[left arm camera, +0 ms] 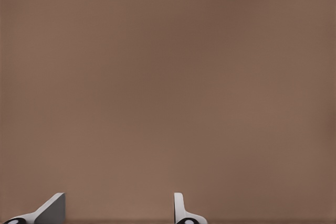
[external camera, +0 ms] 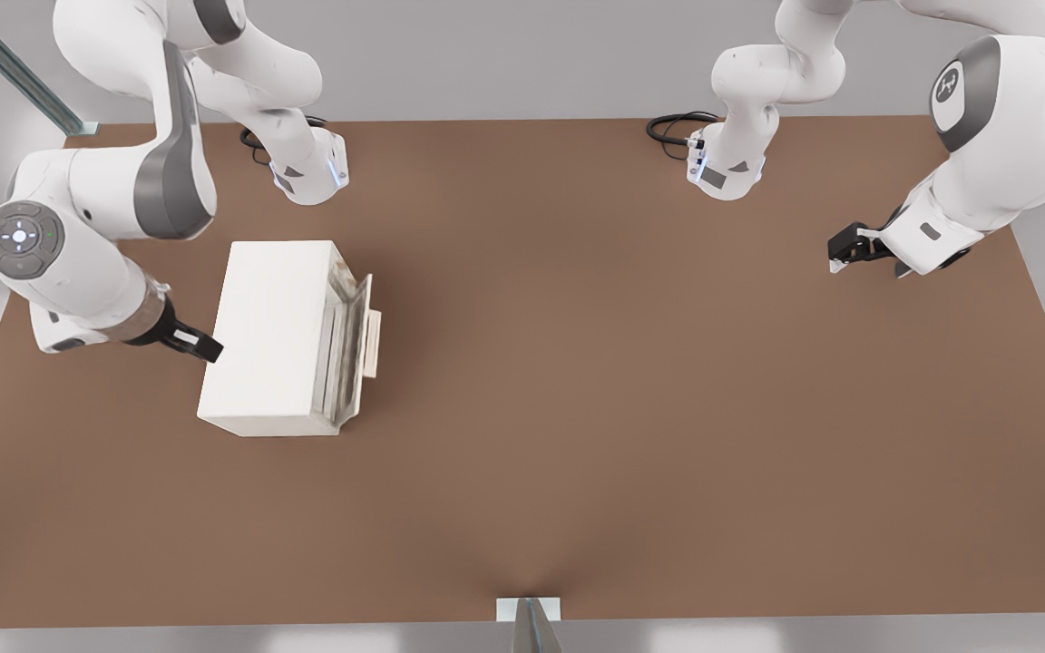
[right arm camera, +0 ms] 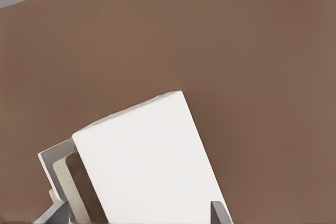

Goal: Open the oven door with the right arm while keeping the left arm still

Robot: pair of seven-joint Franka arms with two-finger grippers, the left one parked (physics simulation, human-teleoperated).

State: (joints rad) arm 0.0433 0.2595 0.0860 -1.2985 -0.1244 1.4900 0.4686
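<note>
Hovering spread wide, the pincer [external camera: 200, 343] sits behind the oven, opposite its ajar oven door [external camera: 361, 328].

The front view looks steeply down from high above the brown table [external camera: 577, 408], taking in its whole top. The right wrist view, much nearer, looks down over the black two-finger gripper [right arm camera: 139, 214] onto the cream-white box oven [right arm camera: 149, 156], shared with the front view [external camera: 273, 336]. The left wrist view faces bare tabletop close up.
</note>
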